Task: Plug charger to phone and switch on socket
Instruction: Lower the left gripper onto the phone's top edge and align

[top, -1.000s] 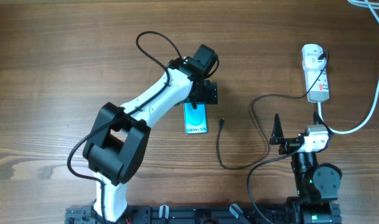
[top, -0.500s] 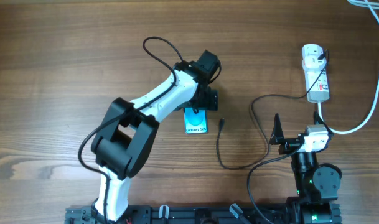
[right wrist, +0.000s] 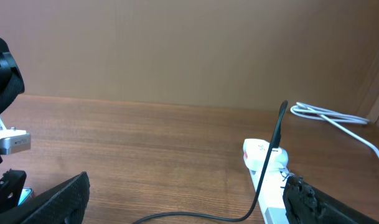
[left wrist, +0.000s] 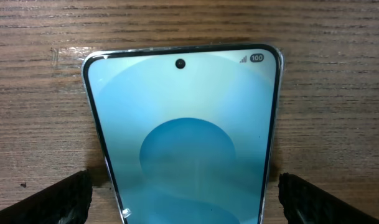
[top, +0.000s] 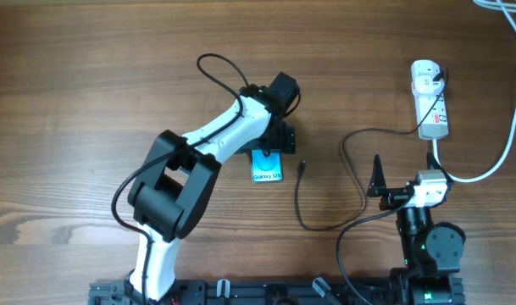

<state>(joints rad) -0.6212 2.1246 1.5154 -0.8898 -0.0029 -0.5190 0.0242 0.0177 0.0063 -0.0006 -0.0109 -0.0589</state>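
Observation:
The phone (top: 267, 166) lies flat on the table, cyan screen up, with the "Galaxy S25" end towards the front. My left gripper (top: 274, 135) is open over its far end. In the left wrist view the two fingers stand on either side of the phone (left wrist: 186, 137), a gap on each side. The charger (top: 302, 199) is a thin black cable; its free plug lies just right of the phone, and it runs to the white socket (top: 430, 100) at the back right. My right gripper (top: 378, 180) is open and empty near the front right; its view shows the socket (right wrist: 264, 169) and the charger (right wrist: 273, 149).
A thick white cable (top: 505, 152) loops along the right edge from the socket, also in the right wrist view (right wrist: 332, 118). The robots' own black wire (top: 219, 68) arcs above the left arm. Bare wooden table (top: 88, 110) stretches to the left.
The left arm's elbow has swung a little to the right and the gripper has settled lower around the phone. The right arm, charger and socket have not moved.

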